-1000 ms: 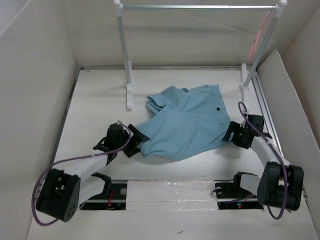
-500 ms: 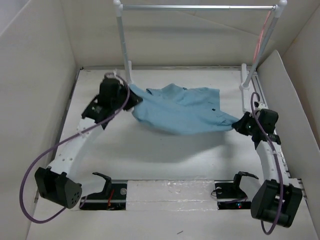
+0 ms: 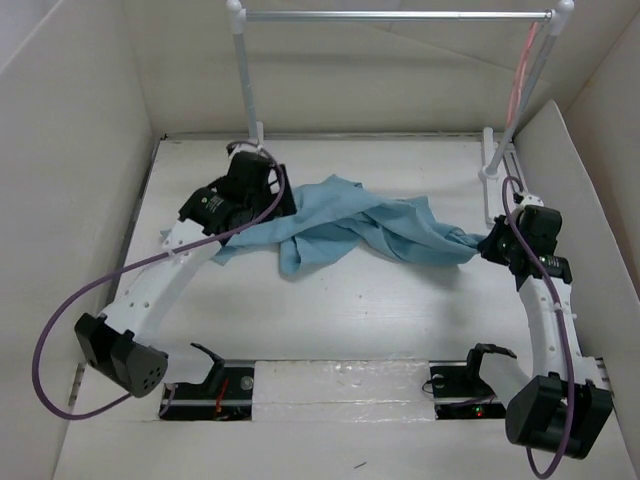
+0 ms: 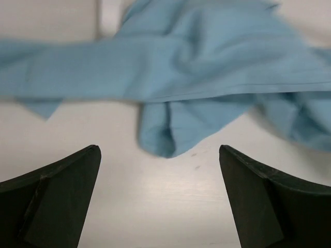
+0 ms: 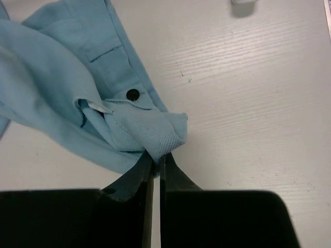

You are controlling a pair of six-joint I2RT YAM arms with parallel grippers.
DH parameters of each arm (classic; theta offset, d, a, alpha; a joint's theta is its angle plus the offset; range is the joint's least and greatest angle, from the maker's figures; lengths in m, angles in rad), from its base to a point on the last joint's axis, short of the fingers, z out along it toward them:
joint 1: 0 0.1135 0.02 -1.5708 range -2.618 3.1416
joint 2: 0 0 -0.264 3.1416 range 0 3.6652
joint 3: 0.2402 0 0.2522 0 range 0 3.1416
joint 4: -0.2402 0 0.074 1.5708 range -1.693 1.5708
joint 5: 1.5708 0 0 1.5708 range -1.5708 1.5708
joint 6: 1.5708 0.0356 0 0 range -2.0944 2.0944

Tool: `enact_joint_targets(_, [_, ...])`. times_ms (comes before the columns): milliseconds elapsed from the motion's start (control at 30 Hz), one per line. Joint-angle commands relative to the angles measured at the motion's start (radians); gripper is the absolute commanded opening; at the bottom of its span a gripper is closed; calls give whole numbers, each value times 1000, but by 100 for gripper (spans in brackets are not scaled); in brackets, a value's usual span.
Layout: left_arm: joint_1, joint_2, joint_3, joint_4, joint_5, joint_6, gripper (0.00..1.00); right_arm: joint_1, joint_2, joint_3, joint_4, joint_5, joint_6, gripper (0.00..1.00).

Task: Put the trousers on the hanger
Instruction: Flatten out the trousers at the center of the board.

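- The light sky-blue soft fabric trousers (image 4: pixel 207 67) look blurred in the left wrist view and run off its top and right edges.
- The thin pink rod hanger (image 3: pixel 518 80) is too faint to trace its shape.

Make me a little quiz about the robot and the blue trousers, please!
1. True or false: the left gripper is holding the trousers.
2. What does the right gripper pinch? A) a leg end B) the edge near the dark button C) nothing
3. Fill in: the pink hanger is at the ___ end of the rail.
Key: 1 false, its jaws stand open; 2 B; 3 right.
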Motion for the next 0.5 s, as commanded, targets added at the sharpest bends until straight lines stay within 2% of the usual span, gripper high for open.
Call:
enact_joint_targets(0, [141, -185, -291, 118, 42, -72, 94, -1, -29, 78, -45, 80, -32, 0])
enact_joint_targets(33, [187, -264, -364, 180, 77, -88, 93, -1, -31, 90, -53, 75, -33, 0])
enact_joint_targets(67, [285, -294, -421, 199, 153, -119, 93, -1, -37, 92, -59, 71, -32, 0])
enact_joint_targets(100, [330, -322, -529, 216, 183, -131, 94, -1, -54, 90, -70, 71, -35, 0])
enact_joint_targets(167, [437, -388, -633, 261, 226, -192, 95, -1, -63, 93, -79, 97, -49, 0])
enact_joint_targets(200, [457, -400, -709, 271, 222, -211, 97, -1, -71, 101, -90, 112, -55, 0])
enact_joint_targets(267, [457, -391, -757, 299, 167, -259, 99, 10, -68, 122, -81, 101, -75, 0])
enact_joint_targets(300, [491, -383, -797, 330, 171, -288, 99, 10, -49, 127, -49, 74, -81, 0])
enact_joint_targets(367, [514, -351, -816, 448, 171, -317, 99, 21, -25, 138, -45, -30, -96, 0])
enact_joint_targets(467, [523, -288, -814, 540, 72, -406, 97, 60, -29, 126, -59, -28, -110, 0])
